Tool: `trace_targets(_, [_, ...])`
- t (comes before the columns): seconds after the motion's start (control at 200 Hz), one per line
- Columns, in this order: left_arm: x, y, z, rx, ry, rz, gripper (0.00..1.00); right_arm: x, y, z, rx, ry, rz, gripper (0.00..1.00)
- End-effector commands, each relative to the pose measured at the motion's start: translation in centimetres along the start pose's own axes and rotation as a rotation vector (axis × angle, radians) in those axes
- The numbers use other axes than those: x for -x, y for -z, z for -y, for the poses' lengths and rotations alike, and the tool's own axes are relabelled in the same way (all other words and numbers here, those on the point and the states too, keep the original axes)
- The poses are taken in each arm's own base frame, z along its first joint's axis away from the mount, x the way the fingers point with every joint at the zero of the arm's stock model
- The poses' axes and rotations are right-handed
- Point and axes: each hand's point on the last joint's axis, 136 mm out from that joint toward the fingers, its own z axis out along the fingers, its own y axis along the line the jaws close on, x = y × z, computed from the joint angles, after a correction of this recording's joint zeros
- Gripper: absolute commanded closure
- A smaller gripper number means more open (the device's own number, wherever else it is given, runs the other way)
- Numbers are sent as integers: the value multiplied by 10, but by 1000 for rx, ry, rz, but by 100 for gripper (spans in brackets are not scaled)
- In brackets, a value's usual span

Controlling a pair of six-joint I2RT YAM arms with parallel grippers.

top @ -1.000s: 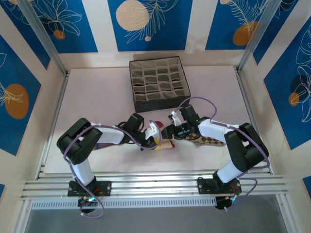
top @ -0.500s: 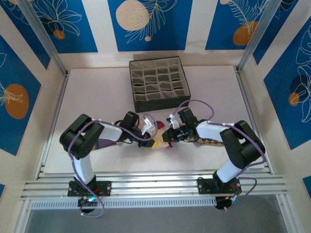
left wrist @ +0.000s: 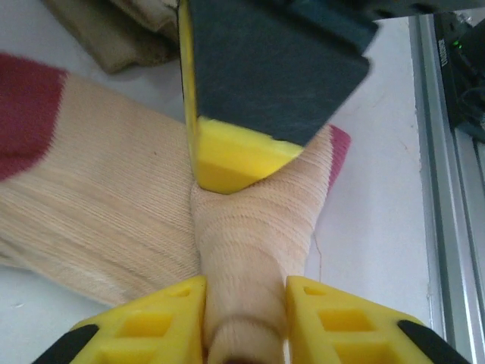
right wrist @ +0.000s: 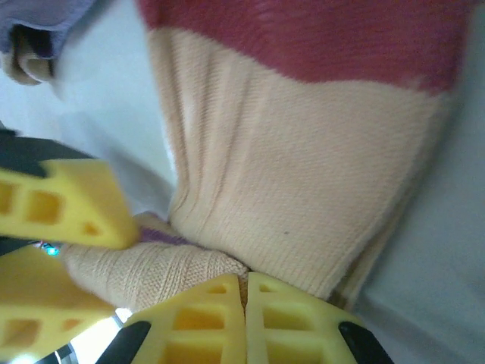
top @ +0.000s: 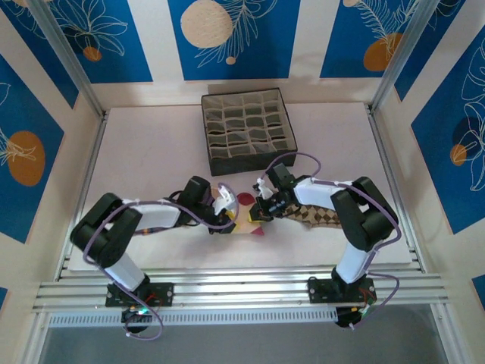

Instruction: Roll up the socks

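Two arms meet low over the table in the top view, with the left gripper and right gripper nose to nose on the beige sock, whose maroon toe pokes out at 12 o'clock from them. The diamond-patterned sock lies at 3 o'clock, partly under the right arm, and the grey box sits well apart at 12 o'clock. On the left wrist camera I see my left gripper with its jaws part-way apart, and a rolled fold of the beige sock fills the gap and touches both yellow fingers. The right arm's finger presses down on that fold from 12 o'clock. On the right wrist camera the right gripper has its jaws pressed tight together, with their tips against the beige sock; I cannot tell whether any fabric is pinched. The purple sock shows at 10 o'clock.
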Motion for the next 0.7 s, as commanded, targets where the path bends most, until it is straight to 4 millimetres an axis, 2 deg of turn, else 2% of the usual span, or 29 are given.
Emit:
trace_targets(0.0, [1,10,15,55,-232,-33,69,-34,-7,38,-146,-122,-128,100])
trace_targets(0.125, [6,11,24,156,-454,-56,67,-32,-8,33,-137,-99,-140,100])
trace_targets(0.295, [12,4,31,329,-747,-70,58,-30,-7,28,-127,-85,-156,100])
trace_targets(0.695, [-13,-35,20,330,-844,-210,54,-32,-9,24,-97,-59,-181,100])
